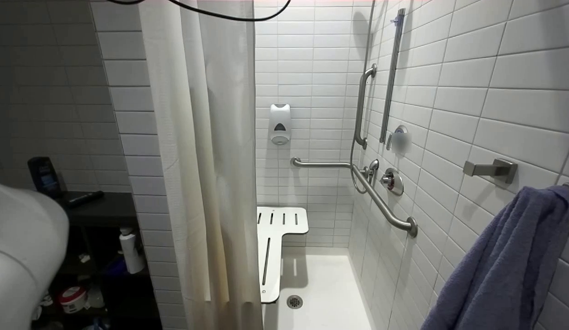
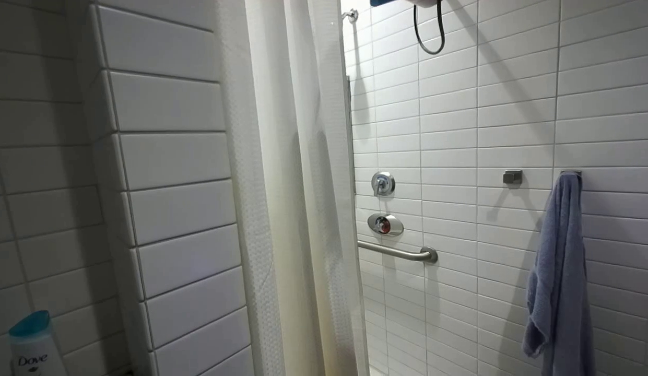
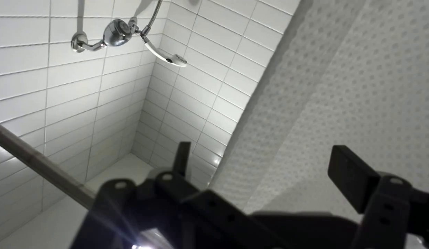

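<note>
My gripper (image 3: 264, 162) stands open in the wrist view, its black fingers (image 3: 352, 176) wide apart. Behind the gap spreads a pale dotted shower curtain (image 3: 304, 131). The curtain's free edge slants down between the two fingers; whether either finger touches it I cannot tell. Nothing is gripped. In both exterior views the same curtain (image 1: 211, 160) (image 2: 297, 183) hangs in long folds, covering part of the shower stall. The gripper itself lies outside both exterior views. A white rounded part of the arm (image 1: 23, 256) fills the lower left of an exterior view.
A rod (image 3: 41, 166) crosses the wrist view's left side, with a shower head (image 3: 117, 33) beyond. Grab bars (image 1: 380, 201), a white bench (image 1: 270, 247) and a blue towel (image 1: 499, 261) line the stall. Dark shelves (image 1: 101, 206) stand left. A black cable (image 1: 229, 17) dangles overhead.
</note>
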